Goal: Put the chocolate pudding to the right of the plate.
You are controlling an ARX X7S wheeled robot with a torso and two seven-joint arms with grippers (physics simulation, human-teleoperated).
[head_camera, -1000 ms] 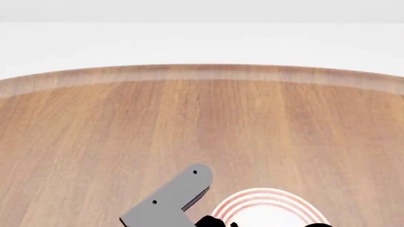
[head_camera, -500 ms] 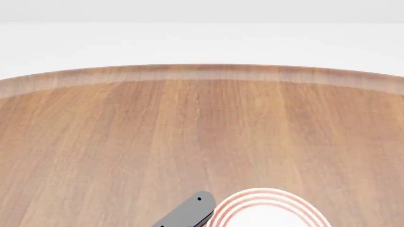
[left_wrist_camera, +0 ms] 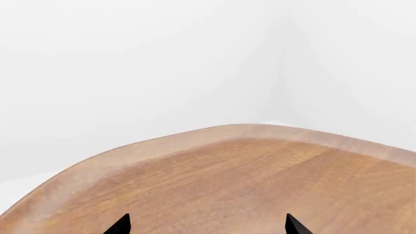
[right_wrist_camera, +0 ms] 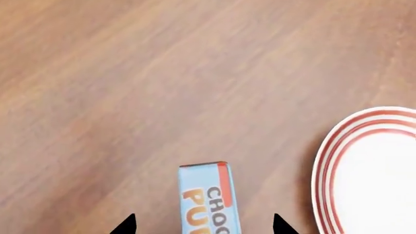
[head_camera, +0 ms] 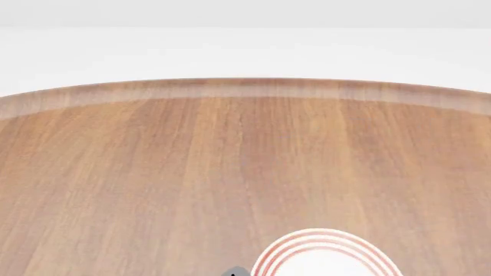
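Observation:
The chocolate pudding (right_wrist_camera: 206,197) shows only in the right wrist view, as a light blue carton face with orange and dark lettering lying on the wood. My right gripper (right_wrist_camera: 203,226) is open, its two black fingertips either side of the carton with wood showing in both gaps. The plate (right_wrist_camera: 373,170), white with red rings, lies beside the carton with a strip of table between them. It also shows at the bottom of the head view (head_camera: 322,256). My left gripper (left_wrist_camera: 208,226) is open and empty over bare wood. The pudding and both grippers are out of the head view.
The round wooden table (head_camera: 230,149) fills the head view, with its curved far edge (head_camera: 245,89) and white floor beyond. The left wrist view shows the table's rim (left_wrist_camera: 162,144) against white walls.
In the head view the grey right arm link has drawn back down out of the picture; only a dark sliver remains at the bottom edge. The plate has not moved.

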